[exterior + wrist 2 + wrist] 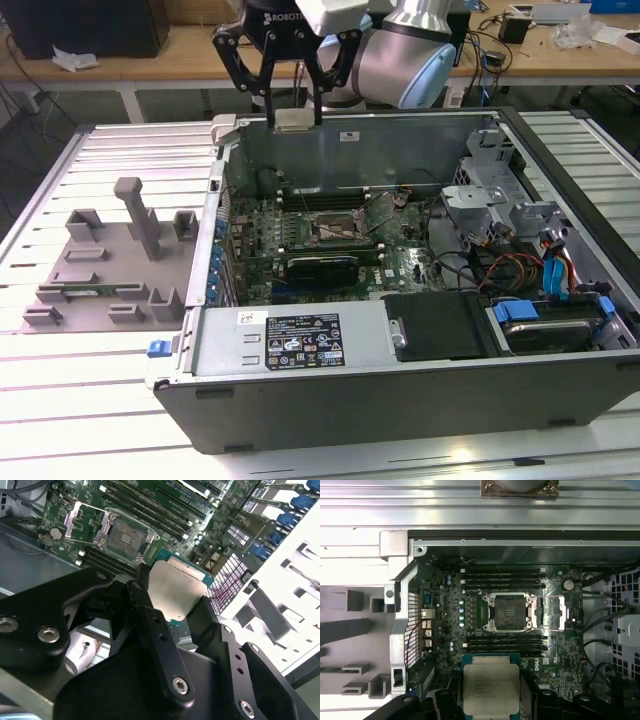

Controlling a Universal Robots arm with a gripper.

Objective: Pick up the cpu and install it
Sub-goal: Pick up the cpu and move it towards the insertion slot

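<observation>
My black two-finger claw [295, 110] is closed on the cpu [295, 119], a small thin square chip with a silvery-white metal top. One finger presses on each of two opposite edges. In the second wrist view the fingers [141, 599] bracket the chip [175, 591], which lies flat between them with its pale top facing the camera. The first wrist view shows the same chip [491, 687] clamped in the claw [491, 700].

The dark square socket with a metal frame [335, 232] is my reference. In the exterior view the chip hangs in the air well apart from the socket, higher than it and over the far wall of the open grey computer case [300, 342]. Both wrist views show the socket [509, 611] bare, with its hinged frame plate [550, 612] swung open beside it. Rows of black memory slots [502, 577] run along two sides of the socket on the green motherboard [445, 610]. In the exterior view a long black rectangular card [320, 268] lies just beside the socket. A grey moulded fixture tray [110, 262] sits outside the case, well apart from the socket towards the exterior view's left.
</observation>
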